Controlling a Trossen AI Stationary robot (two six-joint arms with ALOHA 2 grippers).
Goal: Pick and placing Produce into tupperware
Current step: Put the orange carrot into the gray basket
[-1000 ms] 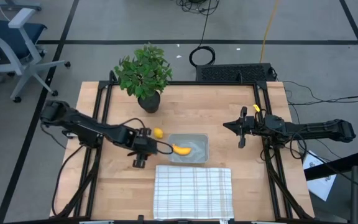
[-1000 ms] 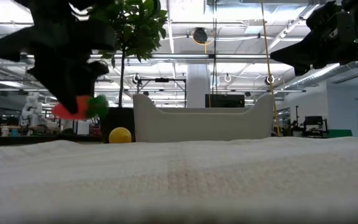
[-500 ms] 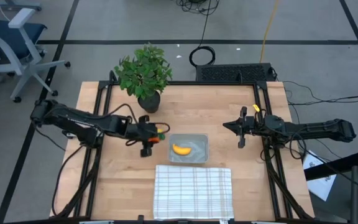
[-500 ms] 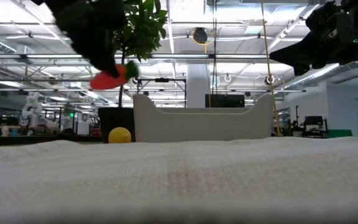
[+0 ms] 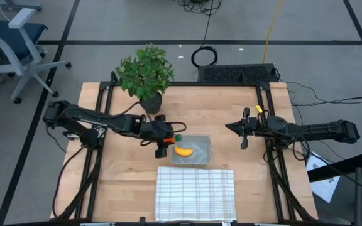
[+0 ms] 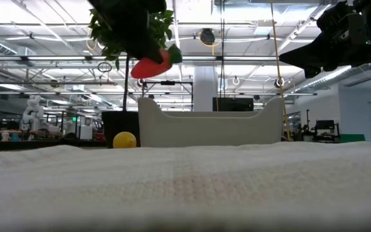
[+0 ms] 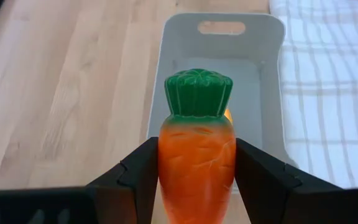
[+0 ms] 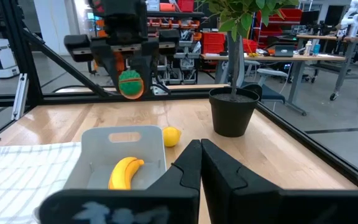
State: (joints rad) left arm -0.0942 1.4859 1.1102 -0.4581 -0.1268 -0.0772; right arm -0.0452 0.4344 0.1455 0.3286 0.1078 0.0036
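Observation:
My left gripper (image 5: 166, 139) is shut on the orange carrot (image 7: 196, 158), and hangs above the tupperware's left end. The carrot's green top (image 5: 178, 137) points toward the table's right. The clear tupperware (image 5: 193, 150) stands on the table with the yellow banana (image 5: 183, 150) lying in it. The yellow lemon (image 8: 172, 136) rests on the table just outside the tupperware's far left corner; my left arm hides it in the high view. My right gripper (image 5: 242, 135) is shut and empty, right of the tupperware. My left gripper pinches the carrot's orange body (image 7: 166, 163) between its two fingers, one on each side. The fingers (image 7: 140, 174) come from the table's left and lie along the carrot. The carrot is lifted clear, its green top (image 7: 198, 91) sticking out past the fingertips over the tupperware.
A white checked cloth (image 5: 195, 191) lies at the table's near edge, just in front of the tupperware. A potted plant (image 5: 146, 75) stands at the far left. Bare wood lies between the tupperware and my right gripper.
My left gripper has gone up and toward the table's right, from beside the tupperware's left end to above it, carrying the carrot clear of the table. It stays shut on the carrot.

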